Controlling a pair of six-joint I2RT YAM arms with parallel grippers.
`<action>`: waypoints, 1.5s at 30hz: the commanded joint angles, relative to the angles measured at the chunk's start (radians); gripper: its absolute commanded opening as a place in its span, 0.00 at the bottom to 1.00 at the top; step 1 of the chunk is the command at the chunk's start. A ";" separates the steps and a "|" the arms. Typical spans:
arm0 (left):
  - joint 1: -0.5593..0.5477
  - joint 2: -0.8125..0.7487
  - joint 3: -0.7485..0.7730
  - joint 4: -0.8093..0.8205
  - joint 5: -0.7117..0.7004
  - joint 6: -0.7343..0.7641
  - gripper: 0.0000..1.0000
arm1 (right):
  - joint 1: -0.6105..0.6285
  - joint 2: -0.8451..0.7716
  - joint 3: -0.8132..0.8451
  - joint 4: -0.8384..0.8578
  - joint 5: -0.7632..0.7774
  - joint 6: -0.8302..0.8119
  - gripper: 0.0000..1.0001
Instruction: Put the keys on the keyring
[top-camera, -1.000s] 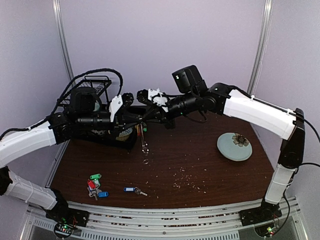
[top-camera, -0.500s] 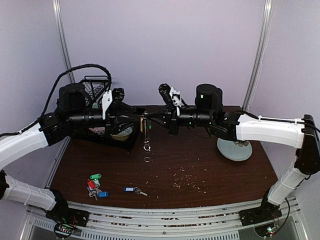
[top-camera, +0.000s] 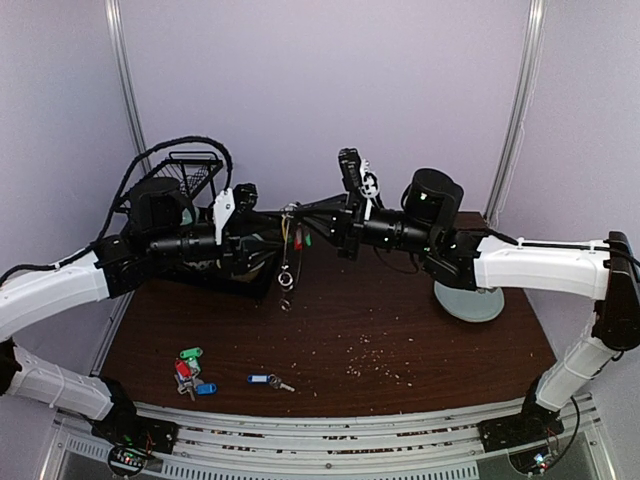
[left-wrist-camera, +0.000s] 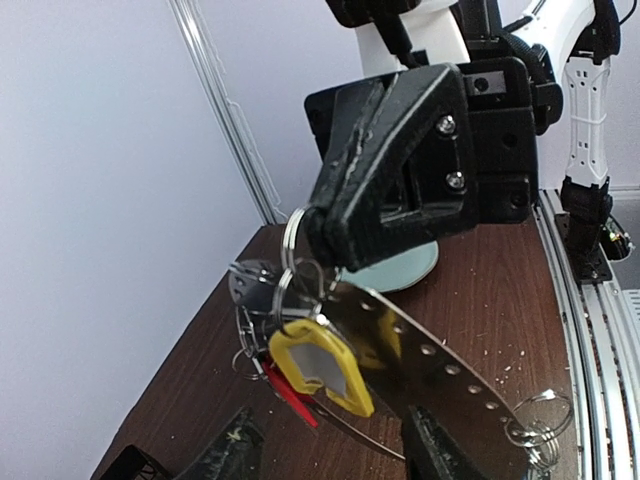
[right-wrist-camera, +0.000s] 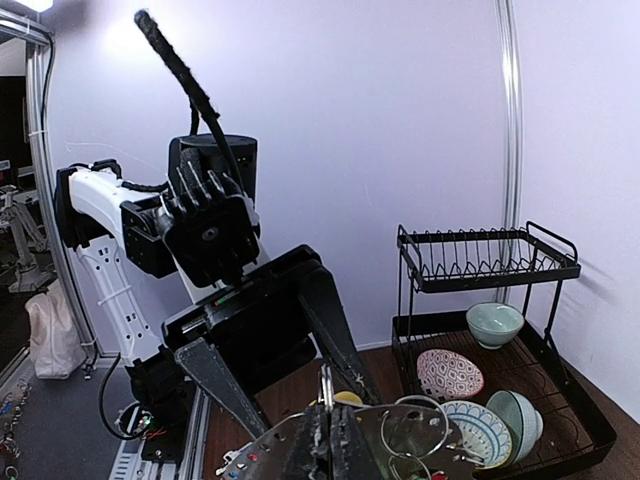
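Observation:
The keyring (top-camera: 286, 262), a flat silver loop with holes and wire rings, hangs in mid-air between both arms. My right gripper (top-camera: 299, 216) is shut on its upper rim, as the right wrist view shows (right-wrist-camera: 331, 425). A yellow-tagged key (left-wrist-camera: 315, 365) and a red-tagged key (left-wrist-camera: 287, 388) dangle from the keyring (left-wrist-camera: 445, 372). My left gripper (top-camera: 268, 222) stands open, its fingers (left-wrist-camera: 436, 450) spread on either side of the loop. More keys lie on the table: a green, red and blue cluster (top-camera: 189, 371) and a blue one (top-camera: 268, 381).
A black dish rack (right-wrist-camera: 485, 265) with bowls stands at the back left, just behind the left arm (top-camera: 190, 175). A pale green plate (top-camera: 468, 300) sits at the right under the right arm. Crumbs are scattered over the middle of the brown table (top-camera: 400, 340).
My left gripper has opened and let go of the keyring. The right arm dropped to level then shifted slightly, and the keyring now hangs from it, a little higher.

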 joint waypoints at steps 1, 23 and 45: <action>0.001 -0.005 -0.025 0.130 0.041 -0.064 0.49 | 0.007 -0.004 0.004 0.085 -0.007 0.027 0.00; -0.023 0.036 -0.018 0.156 -0.035 -0.141 0.00 | 0.059 0.043 -0.021 0.224 0.170 0.106 0.00; -0.188 0.016 -0.009 0.048 -0.248 0.036 0.36 | 0.049 0.173 -0.052 0.490 0.369 0.267 0.00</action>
